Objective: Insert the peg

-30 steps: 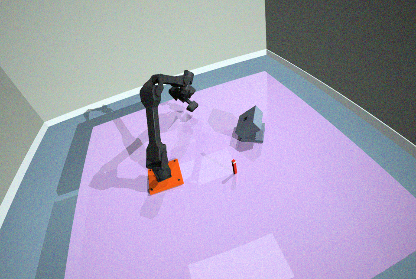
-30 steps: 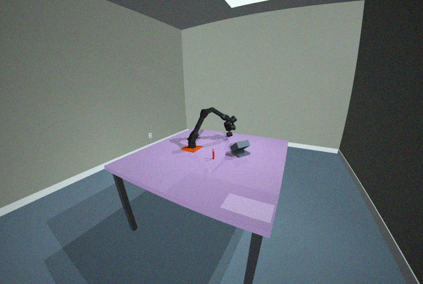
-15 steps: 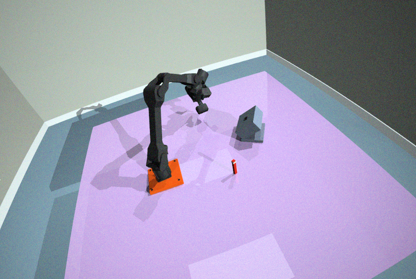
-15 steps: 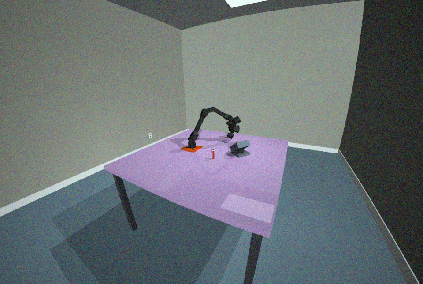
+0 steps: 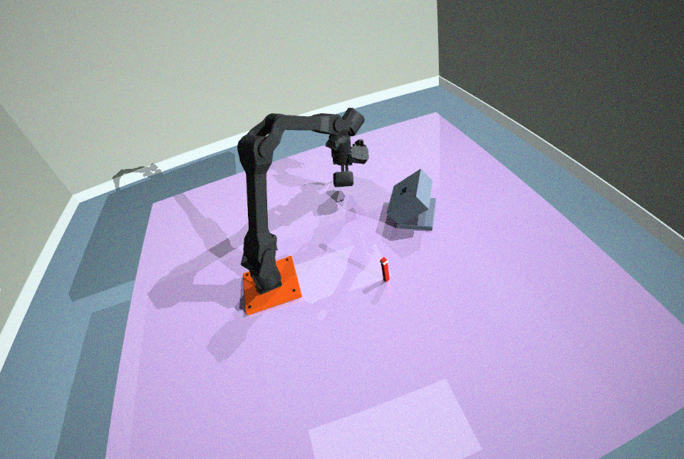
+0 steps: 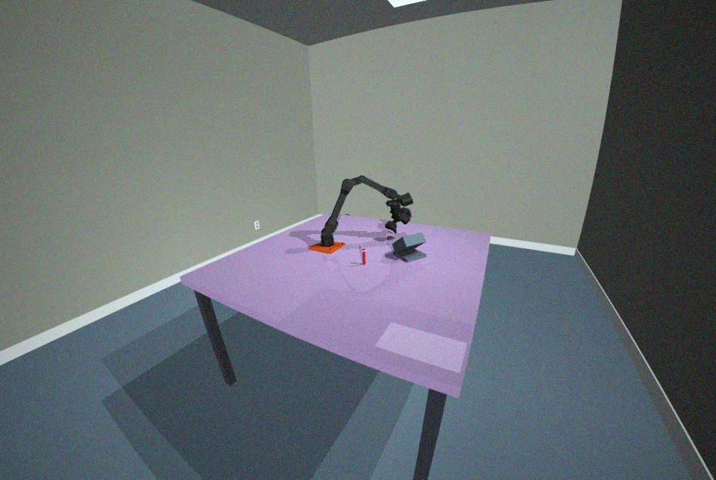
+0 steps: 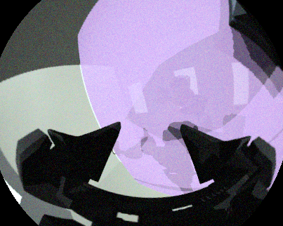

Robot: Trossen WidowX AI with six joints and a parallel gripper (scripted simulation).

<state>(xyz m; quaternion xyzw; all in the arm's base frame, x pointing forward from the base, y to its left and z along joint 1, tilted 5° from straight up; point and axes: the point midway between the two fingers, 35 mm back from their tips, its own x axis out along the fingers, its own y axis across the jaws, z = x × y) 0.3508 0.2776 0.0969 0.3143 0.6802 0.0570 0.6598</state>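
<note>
The gripper (image 5: 343,179) (image 6: 391,227) (image 7: 152,126) is held high above the purple table (image 5: 489,281) (image 6: 336,317), fingers pointed downward, and is spread wide. Nothing is grasped: in the wrist view, only tabletop, shadows and a strip of pale wall are framed between the two dark fingertips, which are kept well apart. Neither the table nor any object is touched by them. The peg (image 5: 385,269) (image 6: 363,256), red with a pale band near its top, is stood upright on the table, well apart from the gripper, and is set between the orange base plate (image 5: 294,279) (image 6: 315,247) and the grey block with the sloped panel (image 5: 406,195) (image 6: 404,244), toward the near side in the exterior view. In the panel's face, a dark hole (image 5: 403,190) is seen in the top view; its exact shape cannot be made out.
</note>
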